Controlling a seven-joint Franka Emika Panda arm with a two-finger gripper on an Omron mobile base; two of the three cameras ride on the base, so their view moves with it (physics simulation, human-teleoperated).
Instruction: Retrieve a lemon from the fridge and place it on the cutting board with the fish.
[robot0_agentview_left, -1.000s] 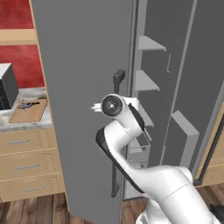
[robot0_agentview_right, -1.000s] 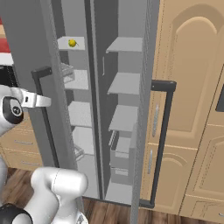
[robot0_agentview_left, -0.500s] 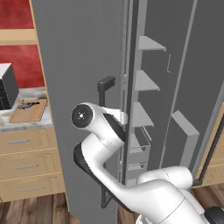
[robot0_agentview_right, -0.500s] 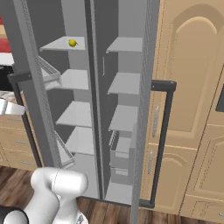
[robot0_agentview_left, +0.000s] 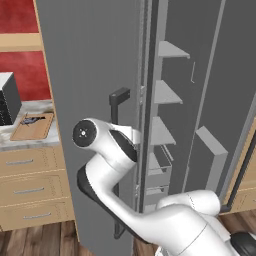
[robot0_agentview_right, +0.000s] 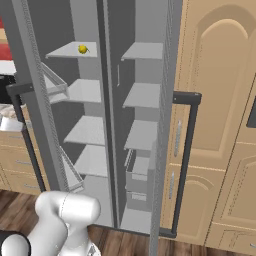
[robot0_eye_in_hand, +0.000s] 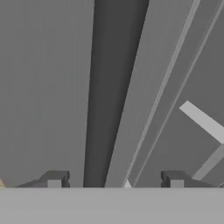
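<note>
The arm is glossy white and rounded — dark bands at the joints, a dark round cap on one joint; two small dark fingertips.

- The fridge was cut off by the top edge in both base views, so its full height could not be seen.
- The open left door hid the lemon in the left base view.
- The fish on the cutting board was too small to see clearly.
- The gripper showed only two fingertips, spread apart; the rest was cut off.
</note>
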